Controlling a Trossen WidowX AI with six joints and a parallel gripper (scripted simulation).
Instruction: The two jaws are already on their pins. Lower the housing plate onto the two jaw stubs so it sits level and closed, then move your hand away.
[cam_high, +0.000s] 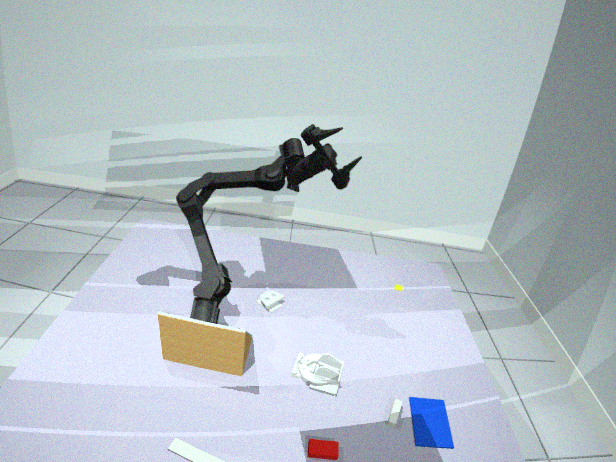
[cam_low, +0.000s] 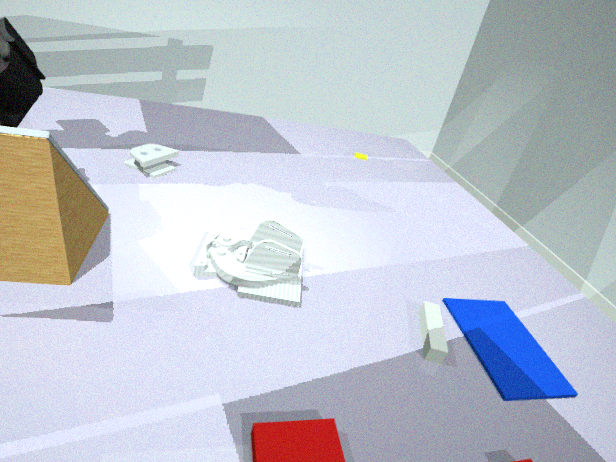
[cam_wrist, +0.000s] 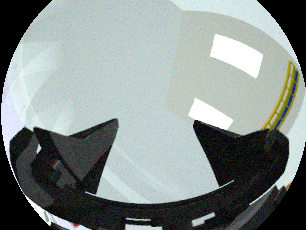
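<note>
My gripper (cam_high: 351, 143) (cam_wrist: 156, 121) is wide open and empty, raised high above the table and far from the white parts. A white plate with two holes (cam_high: 272, 301) (cam_low: 151, 156), which looks like the housing plate, rests on a low white support at the back left. The white jaw assembly (cam_high: 320, 370) (cam_low: 235, 281) stands near the middle of the table. It has a curved body and two raised, rounded pieces (cam_low: 272, 257) side by side at its right. No holed plate covers it. The pins and stubs are too small to tell apart.
A wood-sided block (cam_high: 202, 345) (cam_low: 25, 210) stands in front of the arm's base. A pale bar (cam_high: 395, 412) (cam_low: 434, 330) and a blue sheet (cam_high: 431, 422) (cam_low: 510, 350) lie front right. A red block (cam_high: 323, 449) (cam_low: 300, 442) is at the front, a yellow piece (cam_high: 398, 287) (cam_low: 361, 156) at the back right.
</note>
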